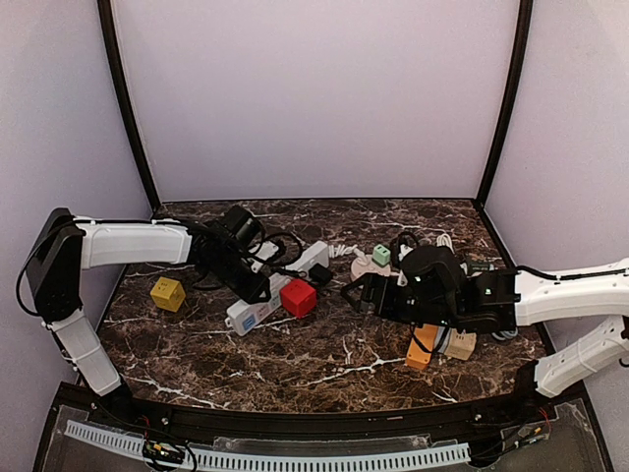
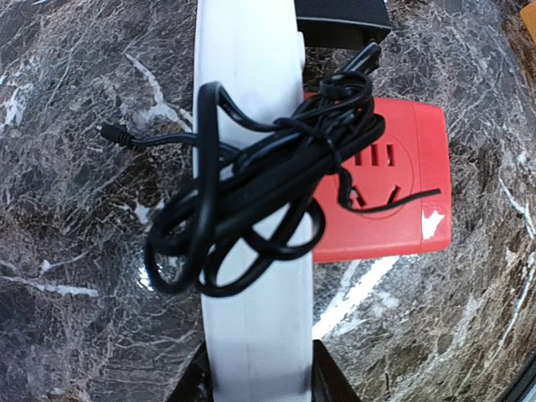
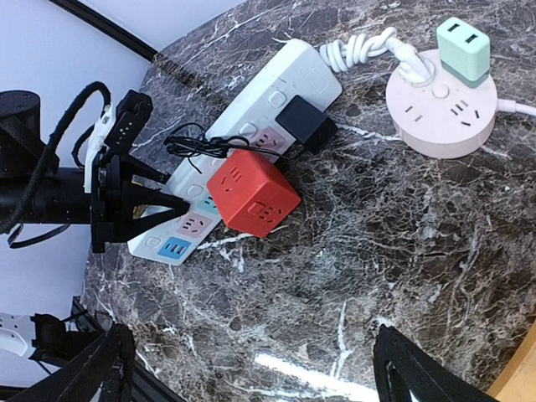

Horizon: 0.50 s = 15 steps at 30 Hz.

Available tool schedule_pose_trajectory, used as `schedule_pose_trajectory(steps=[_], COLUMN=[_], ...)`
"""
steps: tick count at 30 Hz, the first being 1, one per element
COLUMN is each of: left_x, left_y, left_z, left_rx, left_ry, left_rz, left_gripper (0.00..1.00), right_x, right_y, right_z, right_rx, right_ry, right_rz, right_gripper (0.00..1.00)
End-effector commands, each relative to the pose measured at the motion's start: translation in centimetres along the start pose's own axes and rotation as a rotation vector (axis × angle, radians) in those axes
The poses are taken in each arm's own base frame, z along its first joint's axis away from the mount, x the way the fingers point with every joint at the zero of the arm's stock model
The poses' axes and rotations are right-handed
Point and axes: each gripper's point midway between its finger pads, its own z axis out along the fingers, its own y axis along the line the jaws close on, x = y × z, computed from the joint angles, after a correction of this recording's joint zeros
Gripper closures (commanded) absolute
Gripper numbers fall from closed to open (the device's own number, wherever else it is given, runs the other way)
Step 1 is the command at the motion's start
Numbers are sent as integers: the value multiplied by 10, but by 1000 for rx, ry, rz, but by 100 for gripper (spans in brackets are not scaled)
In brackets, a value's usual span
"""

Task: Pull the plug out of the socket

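Note:
A white power strip [image 1: 275, 290] lies on the marble table. A red cube adapter [image 1: 299, 297] and a black plug [image 1: 319, 273] sit in its sockets. My left gripper [image 1: 257, 287] is shut across the strip's width; in the left wrist view the strip [image 2: 251, 84] runs between its fingers [image 2: 331, 381]. A tangled black cable [image 2: 251, 201] lies over the strip beside the red cube [image 2: 402, 201], with the black plug [image 2: 339, 21] beyond. My right gripper [image 1: 359, 293] is open and empty, hovering right of the red cube [image 3: 253, 193] and black plug [image 3: 306, 124].
A pink round socket [image 3: 440, 105] with a green cube plug [image 3: 463, 50] sits behind the right gripper. A yellow cube [image 1: 167, 293] lies at left. An orange block [image 1: 421, 349] and a beige block [image 1: 459, 344] lie under the right arm. Walls enclose the table.

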Motion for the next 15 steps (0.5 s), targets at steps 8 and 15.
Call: schedule_pose_trajectory(steps=[8,15], left_x=[-34,-47], left_y=[-64,-80], left_z=[-45,-69], left_rx=[365,543], left_ry=[-227,-333], left_rz=[-50,-95], left_gripper=[99,99], right_x=[10,19], right_y=[13,16], right_z=[18,30], right_rx=[-61,-82], right_ry=[13,44], right_rz=[108,159], right_gripper=[1,2])
